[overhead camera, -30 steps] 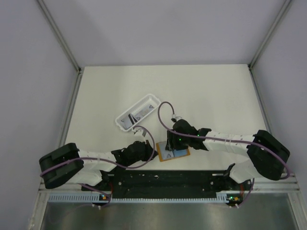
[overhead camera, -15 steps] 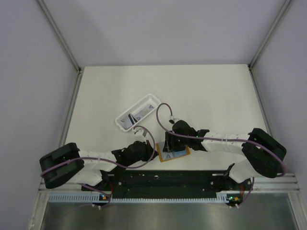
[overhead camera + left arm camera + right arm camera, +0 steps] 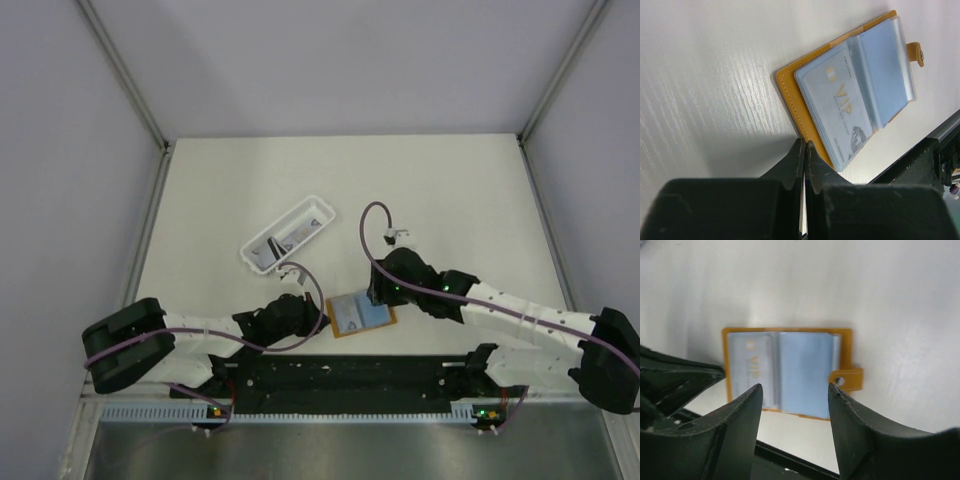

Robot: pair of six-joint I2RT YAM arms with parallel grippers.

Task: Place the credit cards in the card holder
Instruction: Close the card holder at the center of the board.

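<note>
Your left claw (image 3: 804, 148) has its two fingers pressed flat together, no gap at all. The tips sit right on the short edge of the card holder (image 3: 790, 95), down at bench level. You can't tell from the wrist view whether they've nipped the cover edge or are just resting against it.

Your right claw (image 3: 796, 388) is about half open with nothing in it. It hangs above the holder, so the holder shows in the gap between the two fingers.

The holder itself is lying open and flat on the white bench (image 3: 450, 200), close to the near edge, between the two claws. The outside is orange-tan leather with a stitched border. Inside there's a stack of clear plastic sleeves (image 3: 887, 70) that look pale blue-grey. One card (image 3: 840, 112) is already sitting in the sleeve on the half nearer your left claw. It's a light card with "VIP" printed on it, a small chip mark and a little dark figure at one end. The sleeve on the other half looks blank. A small snap tab (image 3: 845, 380) with a stud sticks out from the far side of the cover.

Further out, beyond your left claw, there's a long white tray (image 3: 315, 208) lying at an angle. It has grey and dark stuff inside, too small to make out.
</note>
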